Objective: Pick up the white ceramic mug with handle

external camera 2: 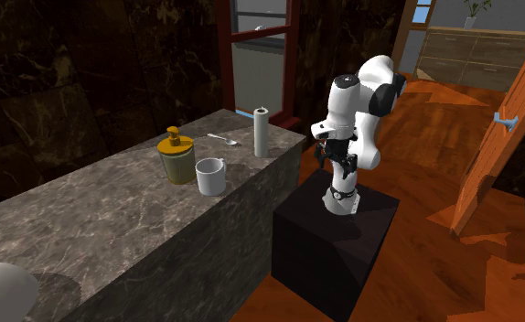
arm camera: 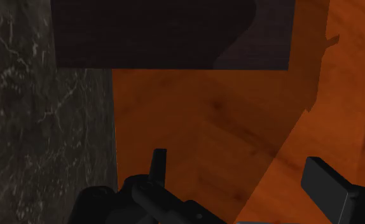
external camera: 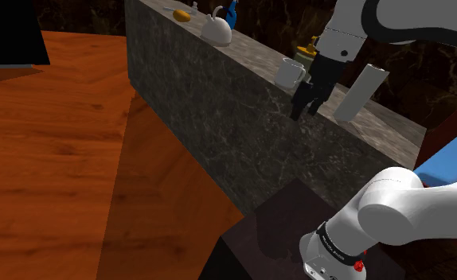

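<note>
I am watching the white mug standing upright on the stone surface, just beside a yellow-topped soap bottle. A white roll is standing farther along. The pincer is hanging off the surface's near edge and pointing down, so the wrist view is looking past its fingers at the wooden floor and the dark stand. The fingers are standing wide apart, holding nothing. I am judging this as the start of the approach. The arm is needing to rise and cross over the mug, whose open mouth is facing up and offering its rim.
</note>
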